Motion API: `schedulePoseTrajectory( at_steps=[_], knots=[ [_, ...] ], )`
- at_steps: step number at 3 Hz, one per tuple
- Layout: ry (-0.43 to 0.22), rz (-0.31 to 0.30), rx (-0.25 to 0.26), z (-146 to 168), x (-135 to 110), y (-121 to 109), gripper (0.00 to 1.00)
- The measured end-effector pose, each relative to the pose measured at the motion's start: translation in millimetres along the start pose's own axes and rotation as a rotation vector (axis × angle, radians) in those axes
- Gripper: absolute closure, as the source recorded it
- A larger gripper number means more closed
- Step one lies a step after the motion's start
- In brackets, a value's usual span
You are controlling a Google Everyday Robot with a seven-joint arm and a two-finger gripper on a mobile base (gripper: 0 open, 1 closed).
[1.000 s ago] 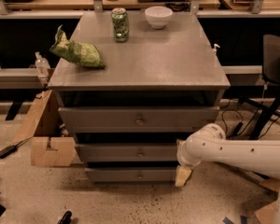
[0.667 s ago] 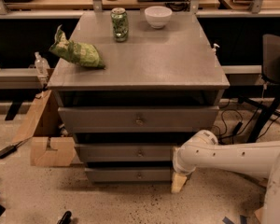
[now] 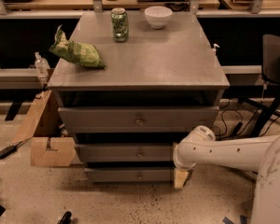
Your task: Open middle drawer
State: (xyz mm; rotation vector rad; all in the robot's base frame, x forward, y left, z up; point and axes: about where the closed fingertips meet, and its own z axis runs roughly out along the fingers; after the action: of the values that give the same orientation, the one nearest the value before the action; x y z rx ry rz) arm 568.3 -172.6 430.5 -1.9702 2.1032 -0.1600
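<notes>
The grey cabinet (image 3: pixel 140 55) has three drawers. Second from the top, the middle drawer (image 3: pixel 123 152) is a shallow grey front with a small brass knob (image 3: pixel 140 153) at its centre. My white arm (image 3: pixel 233 154) reaches in from the right and covers the drawer's right end. The gripper (image 3: pixel 179 177) hangs down from the wrist, in front of the right end of the lowest drawer (image 3: pixel 128 174). It sits right of and below the middle knob, apart from it. The top drawer (image 3: pixel 137 120) stands out a little from the cabinet.
On the cabinet top lie a green chip bag (image 3: pixel 77 52), a green can (image 3: pixel 119 24) and a white bowl (image 3: pixel 157 16). A cardboard box (image 3: pixel 44 134) stands at the cabinet's left, a dark chair (image 3: pixel 275 64) and cables at the right. A black object (image 3: pixel 9 149) lies on the floor.
My arm has sunk a little in front of the cabinet, keeping the gripper at the right end of the drawers. The drawers look unmoved.
</notes>
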Motion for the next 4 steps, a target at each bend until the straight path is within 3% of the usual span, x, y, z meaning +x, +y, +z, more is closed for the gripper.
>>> schedulePoseTrajectory(
  at_steps=[1, 3, 4],
  knots=[
    [0.008, -0.001, 0.01, 7, 2, -4, 0.0],
    [0.032, 0.033, 0.056, 24, 18, -36, 0.0],
    [0.031, 0.033, 0.058, 24, 18, -38, 0.0]
  ],
)
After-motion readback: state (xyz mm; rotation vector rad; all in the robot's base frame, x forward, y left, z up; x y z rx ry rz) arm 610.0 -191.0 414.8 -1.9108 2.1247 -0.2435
